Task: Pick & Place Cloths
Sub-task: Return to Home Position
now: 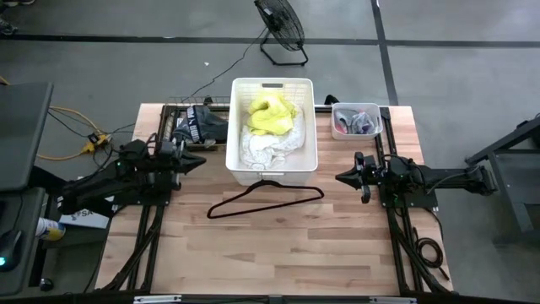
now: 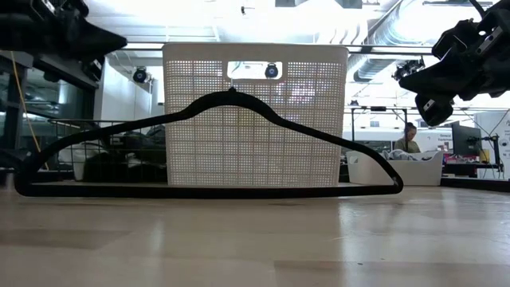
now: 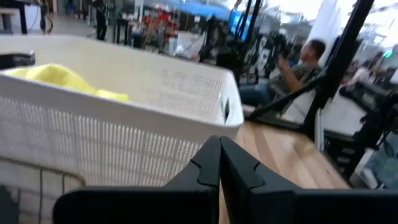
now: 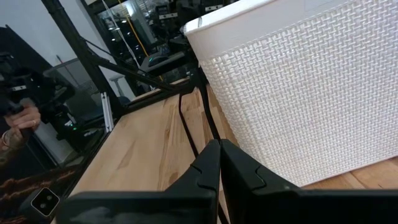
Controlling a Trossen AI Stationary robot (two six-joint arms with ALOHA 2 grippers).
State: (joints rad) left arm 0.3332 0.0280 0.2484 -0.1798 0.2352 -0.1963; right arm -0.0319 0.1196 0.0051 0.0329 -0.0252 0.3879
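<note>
While the tabletop (image 1: 278, 253) carries the large white basket (image 1: 291, 175) at its far middle, the white cloth (image 1: 266, 148) lies inside it with the yellow cloth (image 1: 272, 116) on top. Dark cloths (image 1: 202, 125) sit on the left arm's side, and small pieces (image 1: 359, 122) fill the little bin (image 1: 337, 133) opposite. The left tool (image 1: 198, 162) and right tool (image 1: 342, 178) flank the basket, fingers pressed together.

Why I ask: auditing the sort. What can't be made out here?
- High view: pieces in the small bin are too small to tell apart.
- High view: the yellow cloth and white cloth hide whatever lies beneath them in the basket.
- Low view: the basket's wall hides its contents.
- High view: dark cloths in the wire rack, too small to count.
</note>
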